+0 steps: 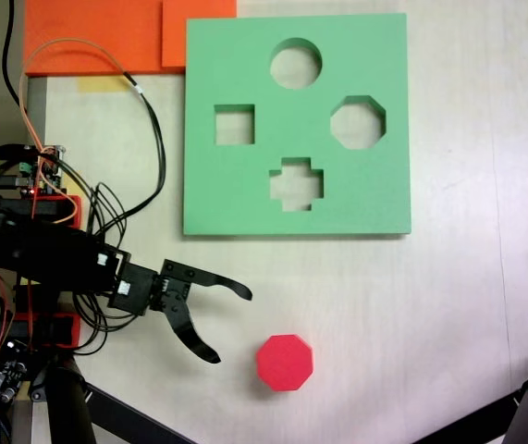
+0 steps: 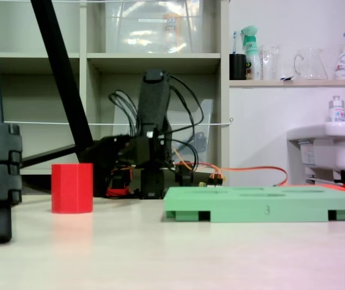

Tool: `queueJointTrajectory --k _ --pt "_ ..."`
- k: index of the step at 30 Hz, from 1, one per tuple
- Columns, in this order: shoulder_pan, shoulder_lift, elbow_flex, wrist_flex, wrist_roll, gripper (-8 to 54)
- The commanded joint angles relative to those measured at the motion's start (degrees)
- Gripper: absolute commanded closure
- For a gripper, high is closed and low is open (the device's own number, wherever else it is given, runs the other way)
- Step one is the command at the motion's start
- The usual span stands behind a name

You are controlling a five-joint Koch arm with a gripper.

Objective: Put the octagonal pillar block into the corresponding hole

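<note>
Pale tabletop filling a fixed view from above, with orange foam sheets lying at the top left corner. Black gripper reaching in from the left, its two curved fingers spreading wide apart and pinching nothing. Octagonal pillar block sitting upright on the table just right of and slightly below the lower fingertip, not touching it. Green foam board lying flat above the fingers, clear of them. Corresponding hole sitting on the board's right side, well up and right of the fingertips, showing the table through it. Round, square and cross cutouts sharing the board.

Shelving and a white sink backing another fixed view at table level. Arm facing the camera among cables; finger spread not readable here. Octagonal pillar block standing left of the arm. Green foam board lying flat on the right.
</note>
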Motion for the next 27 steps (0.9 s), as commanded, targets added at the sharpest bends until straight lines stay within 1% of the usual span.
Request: queueJointTrajectory --k 1,2,8,10,20,27 --pt "0.62 -18.72 -1.41 -31.38 0.44 -2.4" --pt "0.53 -21.97 -2.11 -33.75 0.44 -2.5" --pt "1.05 -26.19 -5.1 -33.66 0.35 -2.5" --pt "1.41 -28.13 -7.29 -33.75 0.35 -6.4" --pt "4.83 -33.84 -14.24 -33.84 0.35 -6.7" --pt "6.42 -40.25 -23.99 -33.66 0.44 -6.6"
